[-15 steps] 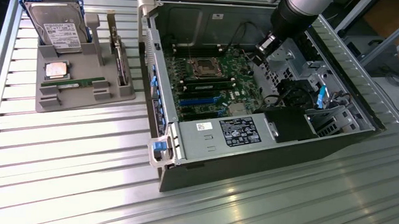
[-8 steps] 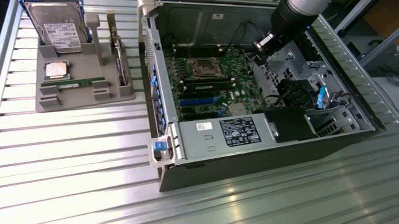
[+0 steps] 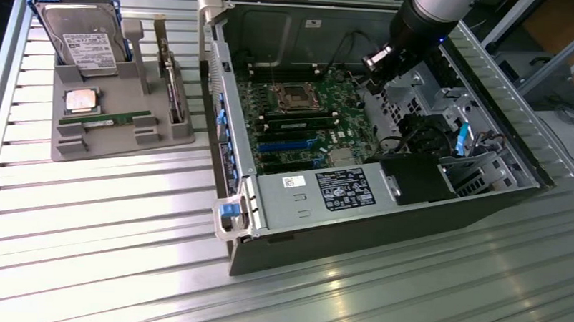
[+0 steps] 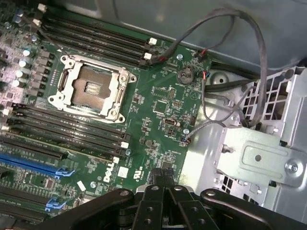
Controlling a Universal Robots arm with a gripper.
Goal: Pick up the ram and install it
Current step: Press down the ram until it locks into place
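The black claw (image 4: pixel 163 179) is squeezed shut and holds nothing, above the green motherboard (image 4: pixel 158 105). The thin green ram stick (image 3: pixel 116 119) lies in the grey tray (image 3: pixel 72 152).

The arm (image 3: pixel 435 16) reaches down, its hand (image 4: pixel 162 178) apparently closed and empty.

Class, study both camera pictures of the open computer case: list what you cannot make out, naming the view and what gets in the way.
- Exterior view: the gripper itself, hidden behind the arm's dark body.
- Exterior view: print on the power supply label, too small to read.
- Exterior view: whether the ram stick in the grey holder is fully seated, too small to tell.
- Wrist view: the motherboard below the closed fingers, covered by the gripper.
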